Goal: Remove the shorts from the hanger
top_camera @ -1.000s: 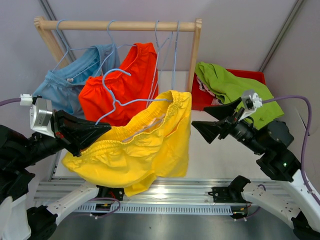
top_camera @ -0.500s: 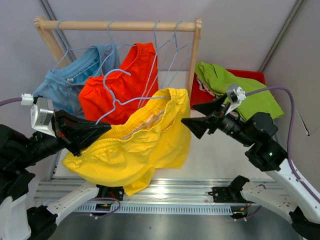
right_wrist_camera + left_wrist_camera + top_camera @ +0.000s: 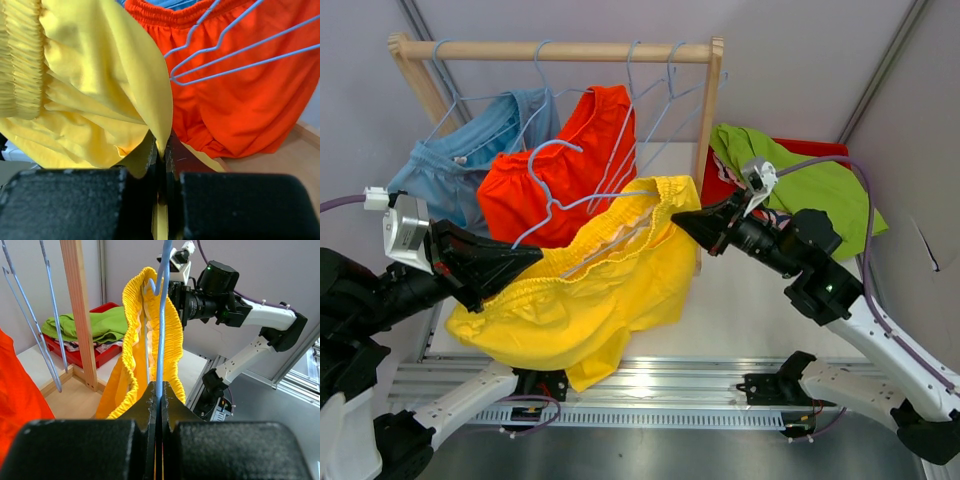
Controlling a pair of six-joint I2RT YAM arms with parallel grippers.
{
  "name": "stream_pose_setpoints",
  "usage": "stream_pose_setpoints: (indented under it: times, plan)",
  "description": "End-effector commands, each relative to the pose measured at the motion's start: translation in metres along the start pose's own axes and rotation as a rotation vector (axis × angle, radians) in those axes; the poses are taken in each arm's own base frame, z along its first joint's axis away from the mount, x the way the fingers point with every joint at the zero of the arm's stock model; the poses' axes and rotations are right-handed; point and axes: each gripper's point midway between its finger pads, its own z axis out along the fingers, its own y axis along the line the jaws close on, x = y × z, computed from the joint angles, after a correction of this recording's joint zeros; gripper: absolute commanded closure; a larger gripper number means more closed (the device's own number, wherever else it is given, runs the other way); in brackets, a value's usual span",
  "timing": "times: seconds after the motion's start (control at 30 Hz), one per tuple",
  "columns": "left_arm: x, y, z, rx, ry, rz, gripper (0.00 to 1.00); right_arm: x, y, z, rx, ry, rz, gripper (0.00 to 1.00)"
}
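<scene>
Left wrist: left gripper [image 3: 159,392] clamps pale-blue wire hanger [image 3: 162,315] steady; right gripper [image 3: 161,150] pinches soft yellow fabric shorts [image 3: 85,100], apparently for stripping.

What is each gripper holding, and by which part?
The left gripper holds the hanger by its wire, at one end. The right gripper pinches the yellow shorts by a fabric fold near the waistband.

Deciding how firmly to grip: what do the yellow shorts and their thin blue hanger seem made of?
Yellow shorts: soft matte fabric; it drapes, folds, gathers at the waistband. Thin light-blue hanger: likely coated wire; slim, smooth, bent into curves.
</scene>
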Motion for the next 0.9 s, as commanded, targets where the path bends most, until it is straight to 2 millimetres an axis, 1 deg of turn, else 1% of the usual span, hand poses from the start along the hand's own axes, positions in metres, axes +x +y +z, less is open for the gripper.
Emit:
stream_pose_setpoints:
  times: [0.0,0.03,0.07,0.1,0.13,0.17,0.23,0.27,0.3,0.4,0.5,0.6,0.63,0.67,0.7,0.77,0.83,0.87]
  plan:
    - [-0.023,-0.002,-0.002,-0.005,-0.072,0.061,1.00,-0.032,0.001,-0.018,0.048,-0.121,-0.049,1.00]
    - [-0.023,0.001,-0.002,-0.020,-0.069,0.067,1.00,-0.035,-0.006,-0.024,0.083,-0.131,-0.055,1.00]
    - [-0.018,0.002,-0.002,-0.027,-0.053,0.062,1.00,-0.047,-0.004,-0.036,0.101,-0.174,-0.066,1.00]
    - [-0.016,0.004,-0.003,-0.033,-0.046,0.062,1.00,-0.044,-0.016,-0.045,0.170,-0.164,-0.063,1.00]
    - [-0.015,0.005,-0.003,-0.038,-0.044,0.062,1.00,-0.048,-0.021,-0.052,0.200,-0.177,-0.065,1.00]
    - [-0.010,0.008,-0.002,-0.049,-0.031,0.058,1.00,-0.053,-0.029,-0.061,0.244,-0.196,-0.072,1.00]
    - [-0.004,0.009,-0.002,-0.050,-0.017,0.055,1.00,-0.064,-0.038,-0.086,0.323,-0.235,-0.073,1.00]
    - [-0.004,0.008,-0.004,-0.049,-0.021,0.057,1.00,-0.067,-0.037,-0.087,0.320,-0.242,-0.073,1.00]
    - [-0.002,0.007,-0.004,-0.043,-0.016,0.057,1.00,-0.067,-0.041,-0.094,0.350,-0.238,-0.069,1.00]
    - [0.000,0.006,-0.005,-0.035,-0.013,0.056,1.00,-0.066,-0.041,-0.099,0.358,-0.233,-0.040,1.00]
    - [-0.002,0.006,-0.004,-0.036,-0.017,0.054,1.00,-0.062,-0.040,-0.098,0.349,-0.224,-0.013,1.00]
    - [-0.008,0.004,-0.006,-0.033,-0.032,0.062,1.00,-0.059,-0.046,-0.099,0.380,-0.222,-0.001,1.00]
    - [-0.012,0.002,-0.008,-0.034,-0.043,0.072,1.00,-0.062,-0.053,-0.104,0.430,-0.230,-0.010,1.00]
    - [-0.013,0.002,-0.009,-0.039,-0.047,0.073,1.00,-0.067,-0.064,-0.112,0.510,-0.252,-0.016,1.00]
    - [-0.015,0.002,-0.012,-0.046,-0.055,0.078,1.00,-0.067,-0.070,-0.119,0.553,-0.247,-0.024,1.00]
    - [-0.015,0.003,-0.013,-0.054,-0.055,0.076,1.00,-0.074,-0.071,-0.125,0.577,-0.278,-0.024,1.00]
    - [-0.015,0.004,-0.014,-0.063,-0.057,0.079,1.00,-0.074,-0.074,-0.125,0.595,-0.274,-0.010,1.00]
    - [-0.017,0.004,-0.016,-0.066,-0.063,0.082,1.00,-0.070,-0.079,-0.125,0.621,-0.265,0.001,1.00]
